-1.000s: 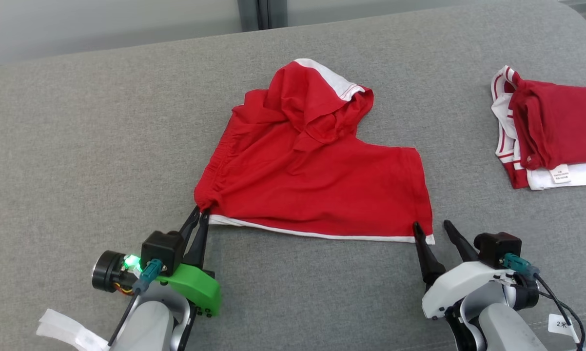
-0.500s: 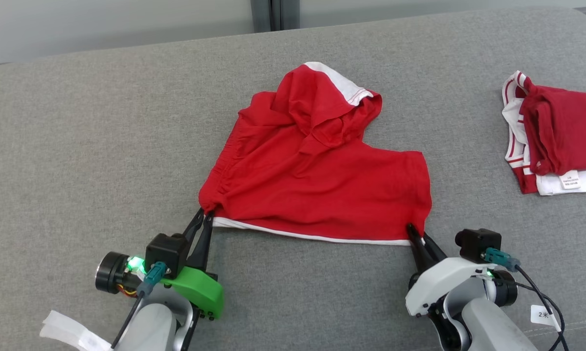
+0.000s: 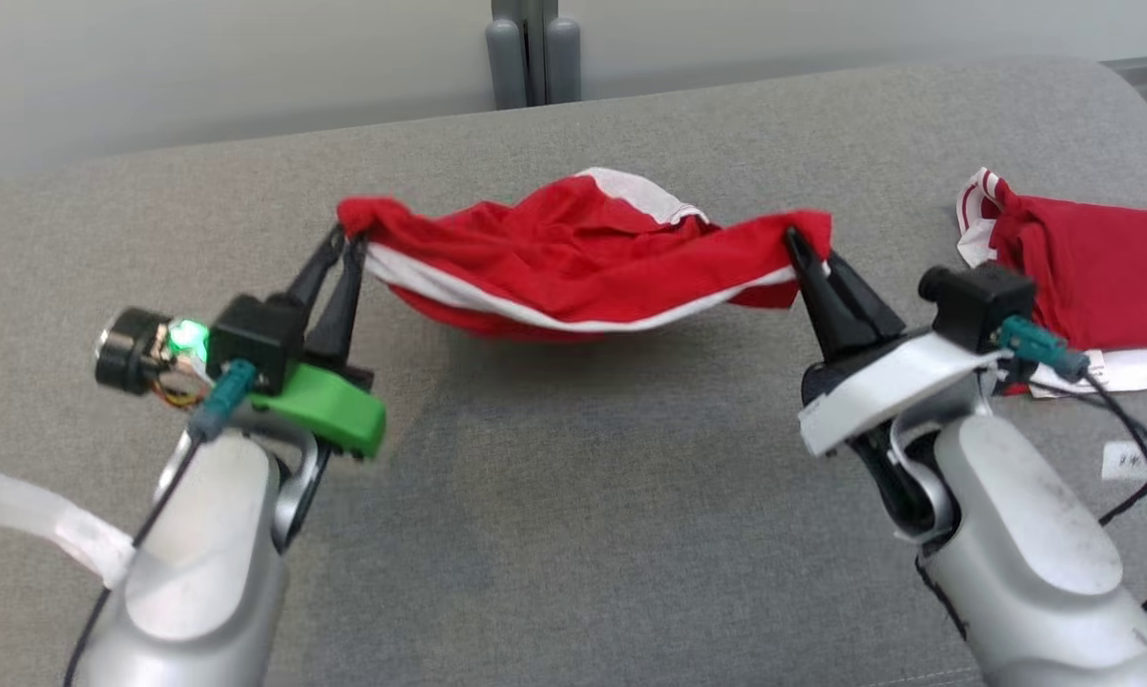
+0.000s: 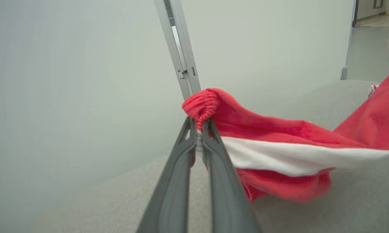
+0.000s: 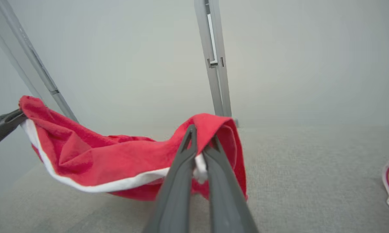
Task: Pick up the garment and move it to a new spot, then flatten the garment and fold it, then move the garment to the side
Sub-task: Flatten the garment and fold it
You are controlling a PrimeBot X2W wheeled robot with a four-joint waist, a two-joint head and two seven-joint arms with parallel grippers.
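Fingers [image 3: 343,291] of the left gripper [image 3: 349,239] are pressed together, pinching the gathered elastic [image 4: 202,105] at one corner of the garment [image 3: 583,258]. The right gripper [image 3: 807,250] is likewise clamped on the opposite corner, with a bit of white cloth caught between its tips. The grey surface [image 3: 573,496] is below and looks like padded fabric. The garment is a pair of red shorts, slung between the two grippers over the middle of the surface. Its middle sags low with a shadow under it; can't tell if the lowest fold touches. A folded red-and-white pile [image 3: 1089,267] sits at the right, apart from the garment. Handling, my read: light, thin, fully limp knit with no stiffness, so it drapes and bunches wherever unsupported. Not fragile, not slick, but a small pinch could slip out under a hard tug. Best hold is the two ends of the white trim [image 4: 278,158], as here, since seams and elastic give the fingers more bulk. Pulling those corners apart should tension the edge so it lays flat.
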